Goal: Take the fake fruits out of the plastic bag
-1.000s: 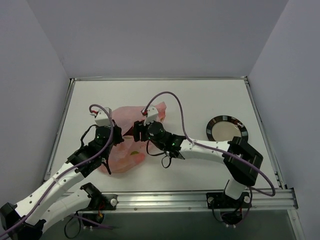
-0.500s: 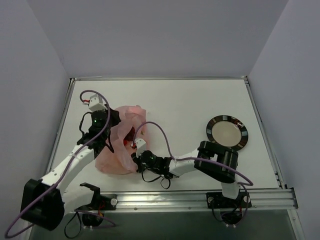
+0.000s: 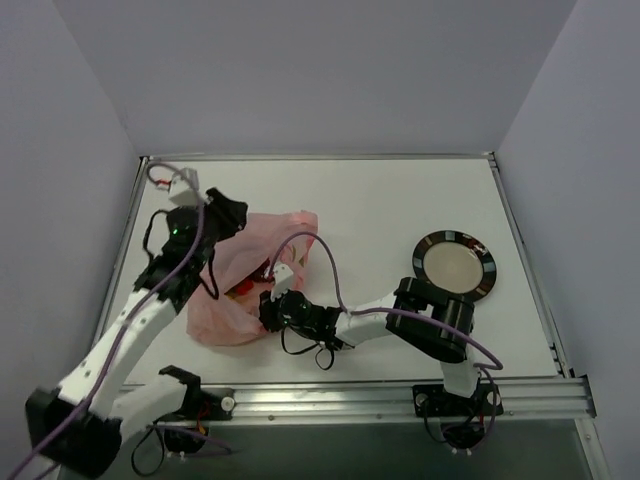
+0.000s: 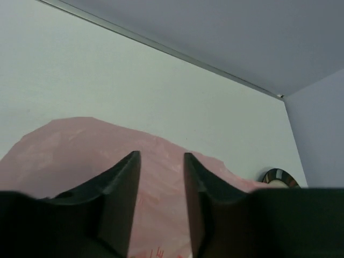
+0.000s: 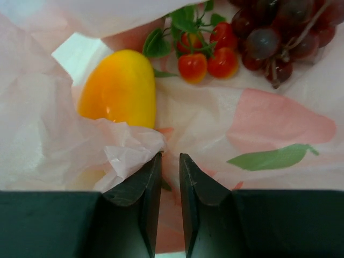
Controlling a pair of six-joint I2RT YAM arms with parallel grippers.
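The pink plastic bag point(image 3: 250, 285) lies crumpled at the left of the table. My left gripper point(image 3: 228, 213) is at its upper left edge. In the left wrist view the fingers point(image 4: 161, 155) stand narrowly apart with pink film point(image 4: 161, 215) filling the gap. My right gripper point(image 3: 266, 305) is at the bag's near right edge, its jaws point(image 5: 170, 156) almost together on a fold of film. Inside the bag lie a yellow fruit point(image 5: 121, 88), red-orange pieces with green leaves point(image 5: 207, 54) and a dark purple grape bunch point(image 5: 279, 37). The pinkish-red round fruit does not show.
A round dark-rimmed plate point(image 3: 455, 262) sits on the table to the right of the bag, its edge also showing in the left wrist view point(image 4: 278, 177). Grey walls close in the table on three sides. The right arm's purple cable loops over the bag.
My left gripper has risen toward the far left and the bag's upper part has not followed it. The right gripper moved down from the bag's top to its near right edge.
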